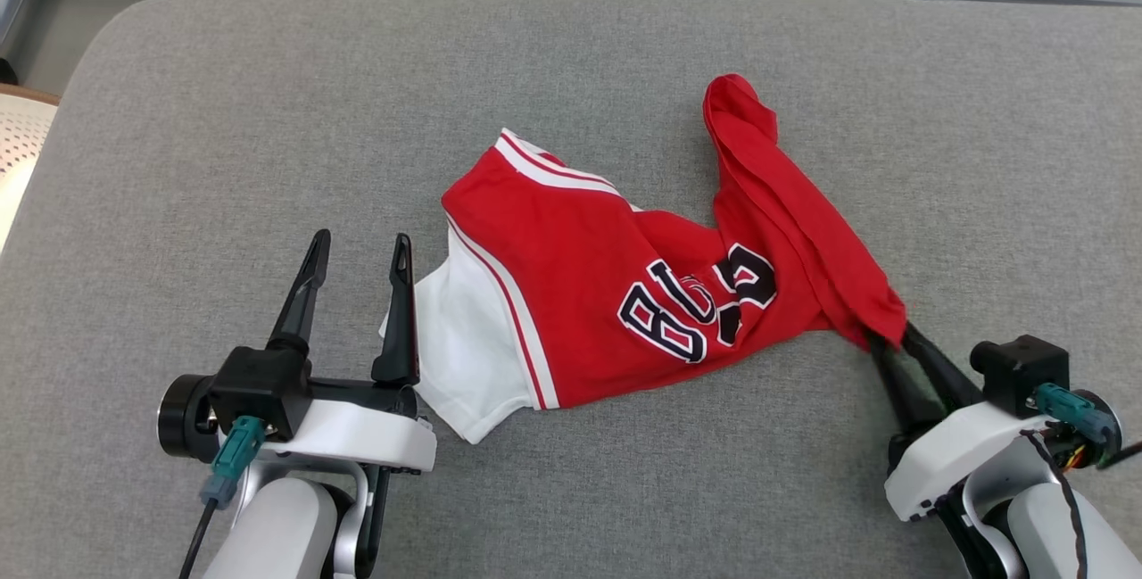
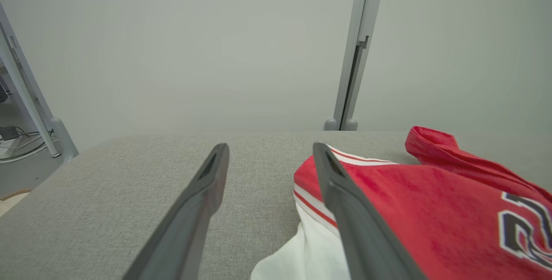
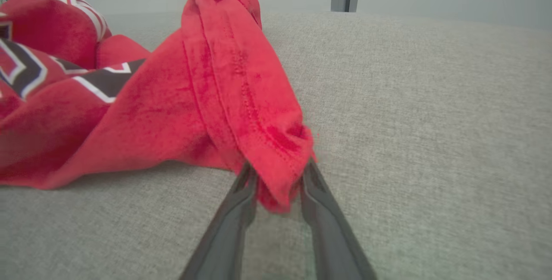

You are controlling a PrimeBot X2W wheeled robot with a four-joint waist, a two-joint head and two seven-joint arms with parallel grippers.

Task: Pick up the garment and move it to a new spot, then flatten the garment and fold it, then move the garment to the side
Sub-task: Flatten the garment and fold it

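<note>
- At left, the left jaws stand fully open and hold nothing. Their long dark fingers [image 1: 401, 311] are raised over the grey fabric-covered table [image 1: 223, 115], the inner one just beside the garment's white panel [image 1: 464, 356]. From there it appears placed to take that edge next.
- At centre, the garment [image 1: 580, 311], a red jersey with white stripes and dark lettering [image 1: 687, 302], lies crumpled in the middle of the table. Its body is bunched and a twisted red band [image 1: 767, 177] runs away from the robot. It is neither flat nor folded, so the task looks to be at its first step, the pick-up.
- At right, the right jaws are drawn in on the near red hem corner [image 3: 276, 172]. The fingers [image 3: 233, 228] press the cloth from both sides, and the fold is pinched between them. A grip at an outer corner would probably let the jersey hang free once lifted.
</note>
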